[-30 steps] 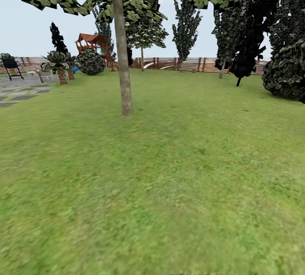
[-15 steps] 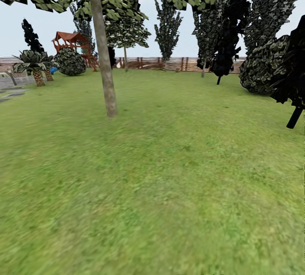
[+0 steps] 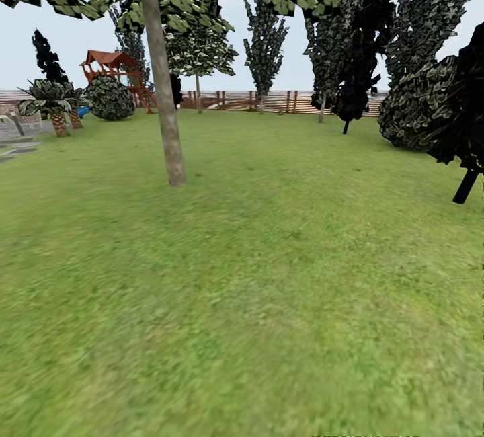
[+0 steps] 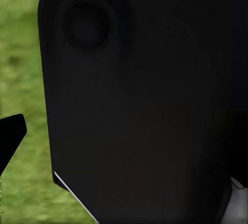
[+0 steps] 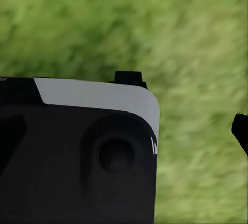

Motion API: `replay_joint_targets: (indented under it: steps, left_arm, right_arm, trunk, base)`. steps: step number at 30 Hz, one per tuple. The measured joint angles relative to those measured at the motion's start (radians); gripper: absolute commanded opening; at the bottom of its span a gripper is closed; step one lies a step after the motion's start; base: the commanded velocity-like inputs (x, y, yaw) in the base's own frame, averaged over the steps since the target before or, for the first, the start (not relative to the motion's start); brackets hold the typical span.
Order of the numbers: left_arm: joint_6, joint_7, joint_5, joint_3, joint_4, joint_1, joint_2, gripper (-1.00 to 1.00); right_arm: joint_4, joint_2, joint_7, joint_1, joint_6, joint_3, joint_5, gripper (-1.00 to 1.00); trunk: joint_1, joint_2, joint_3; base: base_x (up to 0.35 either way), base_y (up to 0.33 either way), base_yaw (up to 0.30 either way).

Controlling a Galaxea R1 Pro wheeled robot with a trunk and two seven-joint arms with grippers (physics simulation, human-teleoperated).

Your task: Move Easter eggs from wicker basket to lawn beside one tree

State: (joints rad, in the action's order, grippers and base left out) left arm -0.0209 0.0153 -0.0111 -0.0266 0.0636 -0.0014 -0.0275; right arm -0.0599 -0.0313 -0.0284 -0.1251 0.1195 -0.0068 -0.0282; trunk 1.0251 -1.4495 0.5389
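Only the right end effector's state can be told: the left wrist view has one dark fingertip [image 4: 10, 136] at its edge beside a large black robot body [image 4: 144, 100] over grass, and the right wrist view has two dark fingertips wide apart near a black and grey robot part [image 5: 77, 152] above the lawn [image 5: 155, 28]. From the head, one pale-trunked tree [image 3: 165, 87] stands on the lawn [image 3: 269, 275], two short palms [image 3: 57, 107] far left, one playset [image 3: 114, 67], a slat fence [image 3: 269, 101] behind, dark trees [image 3: 363, 54] right.
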Motion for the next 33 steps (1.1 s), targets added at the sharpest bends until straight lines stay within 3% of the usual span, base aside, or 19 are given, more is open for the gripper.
replay_joint_targets:
  steps: [11,18,27,33]
  left_arm:
    - [0.000,0.000,0.000,0.000,-0.002,0.000,0.000,1.00]
    - [0.000,0.000,0.000,0.000,-0.002,0.000,0.000,1.00]
    - [0.000,0.000,0.000,0.000,-0.002,0.000,0.000,1.00]
    - [0.000,0.000,0.000,-0.001,-0.001,0.000,0.001,1.00]
  right_arm:
    - [0.000,0.000,-0.004,0.000,-0.011,-0.007,0.007,1.00]
    - [-0.001,-0.003,-0.004,0.000,-0.013,-0.038,0.013,1.00]
    - [0.000,-0.001,0.000,0.000,-0.014,-0.049,0.014,1.00]
    - [0.004,0.001,0.001,0.000,-0.004,-0.042,0.004,1.00]
  trunk:
    - [0.000,0.000,0.000]
    - [0.000,0.000,0.004]
    - [0.000,0.000,0.018]
    - [0.000,0.000,0.027]
  base:
    - [0.000,0.000,-0.275]
    - [0.000,0.000,-0.226]
    - [0.000,0.000,-0.047]
    - [0.000,0.000,0.123]
